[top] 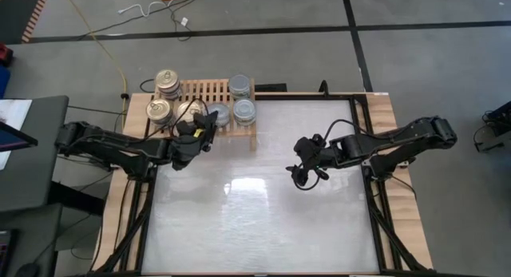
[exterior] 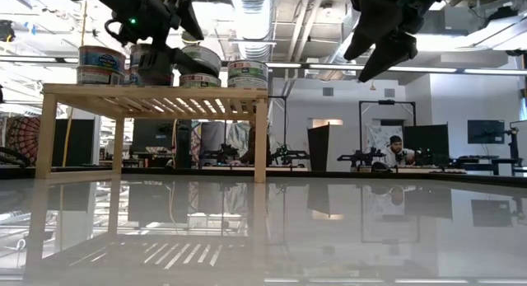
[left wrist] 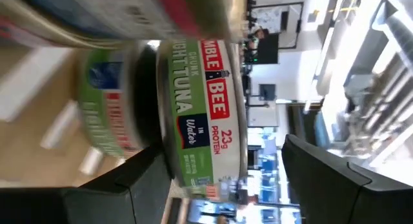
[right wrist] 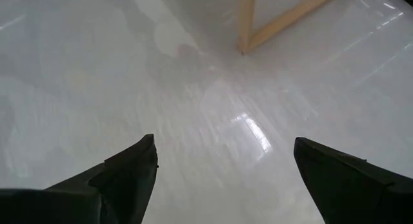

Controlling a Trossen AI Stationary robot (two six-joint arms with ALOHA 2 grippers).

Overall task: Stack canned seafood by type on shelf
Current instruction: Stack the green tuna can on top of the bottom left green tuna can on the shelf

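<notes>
The light-wood shelf (top: pixel 209 92) (exterior: pixel 156 92) stands at the table's far left. On it are gold-topped cans (top: pixel 168 81) (top: pixel 160 109) and silver-topped cans (top: pixel 239 85) (top: pixel 243 109). My left gripper (top: pixel 204 124) (left wrist: pixel 222 145) reaches level over the shelf's near edge. It is open and rolled on its side, around a green-labelled tuna can (left wrist: pixel 200 114) (exterior: pixel 200 59). One finger is at the can's bottom and the other is off its top. My right gripper (top: pixel 303 169) (right wrist: pixel 226 146) (exterior: pixel 383 51) hangs open above the bare table, tilted down, with nothing between its fingers. My left gripper comes level from the table's near left, with the tuna can between its fingers. The finger (left wrist: pixel 303 166) by the can's top stands clear of it, with room showing between. Whether the other finger (left wrist: pixel 145 179) touches the can's bottom edge (left wrist: pixel 169 166), I cannot tell.
The glossy white tabletop (top: pixel 255 213) lies between the arms inside a wooden border. One shelf leg (right wrist: pixel 245 24) shows ahead of my right gripper. Another green can (left wrist: pixel 97 101) stands behind the one between the left fingers. Beyond the table, a person (exterior: pixel 397 147) sits far off.
</notes>
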